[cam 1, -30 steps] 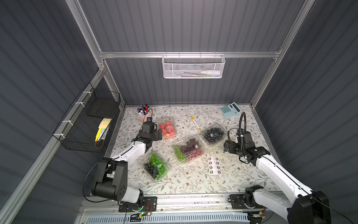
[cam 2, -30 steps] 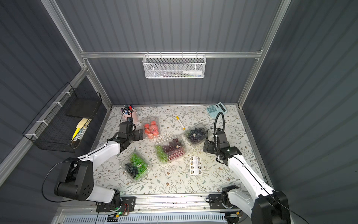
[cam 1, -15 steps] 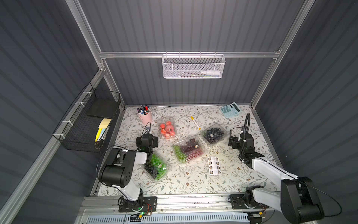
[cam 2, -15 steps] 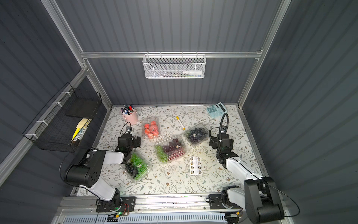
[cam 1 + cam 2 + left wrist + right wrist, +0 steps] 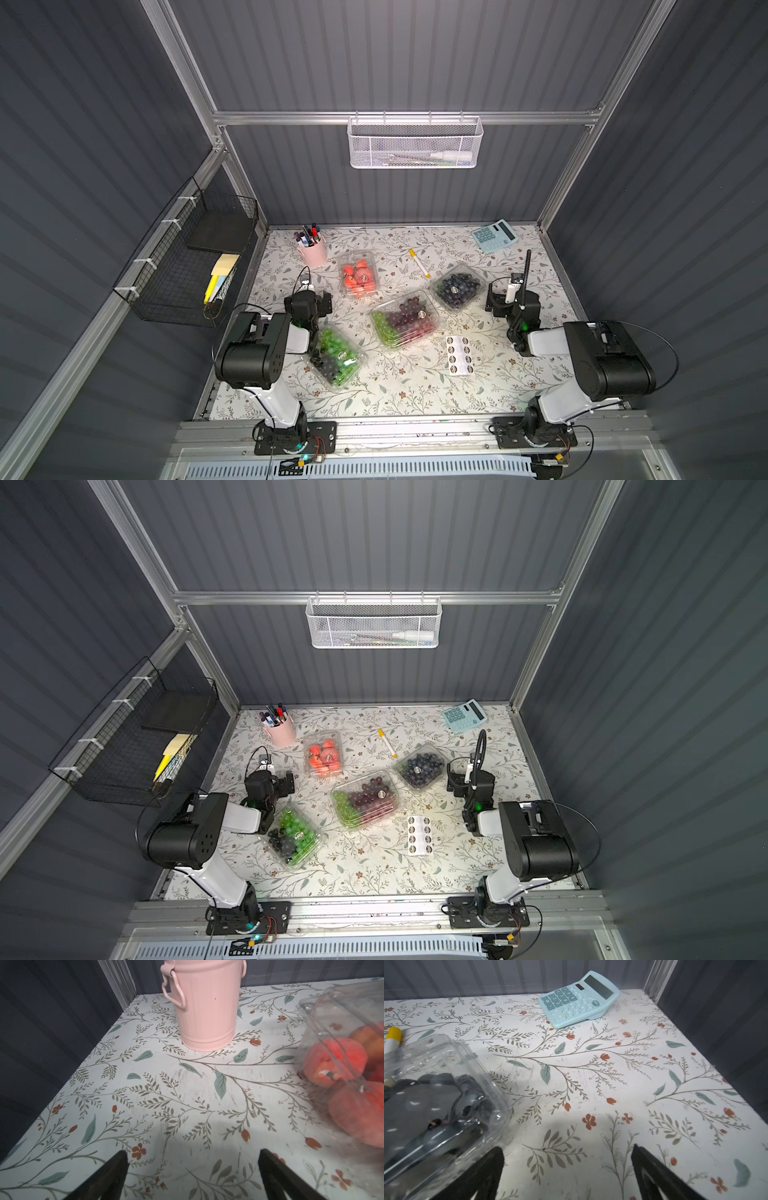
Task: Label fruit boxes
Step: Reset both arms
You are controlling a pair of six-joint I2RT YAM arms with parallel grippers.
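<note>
Counting, we get 4 w/ fruit: peach box far-left, blueberry box far-right, red-green grape box centre, green-black grape box near-left | 1 sticker sheet, 1 calculator, 1 pen cup, 1 marker | left gripper, right gripper: both wide open, empty | vs 1 s ago: left pulled back nearward, right moved toward the far side

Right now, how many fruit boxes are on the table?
4. Peach box beside the pink cup; blueberry box toward the calculator; red-green grape box centre; green-black grape box nearest the front. None looks hidden.
</note>
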